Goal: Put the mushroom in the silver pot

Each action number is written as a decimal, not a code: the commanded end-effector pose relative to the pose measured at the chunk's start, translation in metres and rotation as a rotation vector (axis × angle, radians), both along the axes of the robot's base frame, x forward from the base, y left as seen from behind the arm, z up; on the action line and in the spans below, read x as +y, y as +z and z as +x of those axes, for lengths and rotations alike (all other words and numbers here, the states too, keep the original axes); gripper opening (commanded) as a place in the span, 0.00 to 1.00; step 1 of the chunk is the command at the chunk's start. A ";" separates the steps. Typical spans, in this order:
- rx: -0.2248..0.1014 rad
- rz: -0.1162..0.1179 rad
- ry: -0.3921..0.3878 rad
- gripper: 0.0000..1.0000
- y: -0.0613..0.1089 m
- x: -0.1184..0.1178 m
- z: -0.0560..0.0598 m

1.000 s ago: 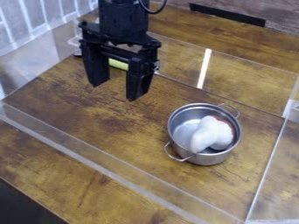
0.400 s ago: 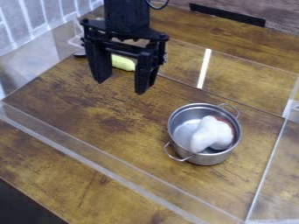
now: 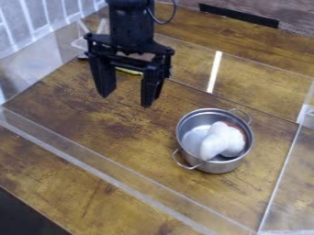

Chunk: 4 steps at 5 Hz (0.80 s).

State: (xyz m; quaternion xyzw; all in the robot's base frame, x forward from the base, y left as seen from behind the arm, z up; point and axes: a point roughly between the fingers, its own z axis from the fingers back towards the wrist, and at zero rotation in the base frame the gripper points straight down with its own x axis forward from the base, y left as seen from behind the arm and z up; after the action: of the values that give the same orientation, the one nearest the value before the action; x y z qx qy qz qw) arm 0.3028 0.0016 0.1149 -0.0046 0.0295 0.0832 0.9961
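Note:
The silver pot (image 3: pixel 215 161) stands on the wooden table at the right of centre, with small handles on its rim. Inside it lies the mushroom (image 3: pixel 219 139), pale white and filling most of the bowl. My gripper (image 3: pixel 128 88) hangs above the table at the upper left, well apart from the pot. It is open, its two dark fingers (image 3: pixel 105 83) point down, and nothing is between them.
Clear plastic walls border the table (image 3: pixel 86 138), with one edge running along the front and another at the right (image 3: pixel 285 174). A white brick-patterned wall (image 3: pixel 31 23) stands at the back left. A dark flat object (image 3: pixel 240 11) lies at the back.
The gripper has shifted slightly to the right and stays open. A yellow-green thing seen between its fingers earlier is now mostly hidden. Pot and mushroom have not moved.

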 end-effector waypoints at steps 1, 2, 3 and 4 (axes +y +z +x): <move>-0.040 0.007 0.027 1.00 0.011 0.010 0.003; -0.029 0.009 0.052 1.00 0.007 0.014 0.003; -0.038 0.014 0.059 1.00 0.009 0.008 0.004; -0.043 0.017 0.063 1.00 0.011 0.002 0.006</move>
State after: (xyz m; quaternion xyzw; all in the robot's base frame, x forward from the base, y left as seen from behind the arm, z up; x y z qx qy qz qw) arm 0.3027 0.0070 0.1111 0.0019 0.0353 0.1205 0.9921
